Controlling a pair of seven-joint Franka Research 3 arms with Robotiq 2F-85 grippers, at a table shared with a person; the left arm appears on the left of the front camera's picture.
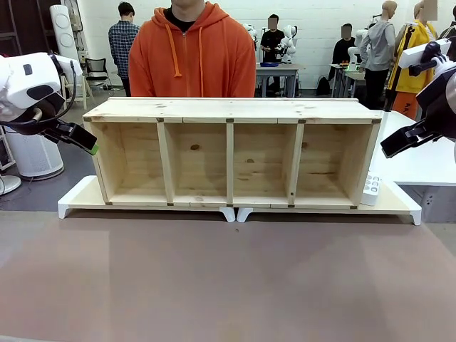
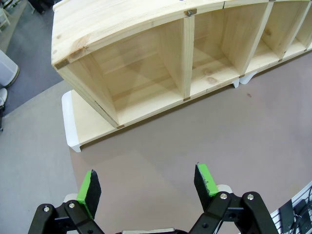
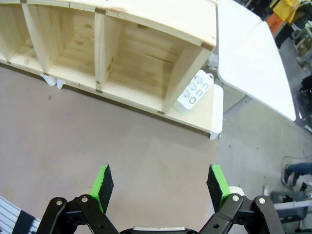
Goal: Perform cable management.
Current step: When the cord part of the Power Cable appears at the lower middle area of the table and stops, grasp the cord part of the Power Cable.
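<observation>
The cable is out of view. A long wooden shelf with several open compartments lies on its side across the far part of the table. My left gripper hovers open off the shelf's left end. In the left wrist view its green pads stand wide apart over bare brown tabletop, with the shelf ahead. My right gripper hangs off the shelf's right end. It is open too, with nothing between its fingers.
A small white power strip leans against the shelf's right end. The shelf rests on white-edged boards. A person in an orange hoodie stands behind it. A white table adjoins at the right. The brown tabletop lies in front.
</observation>
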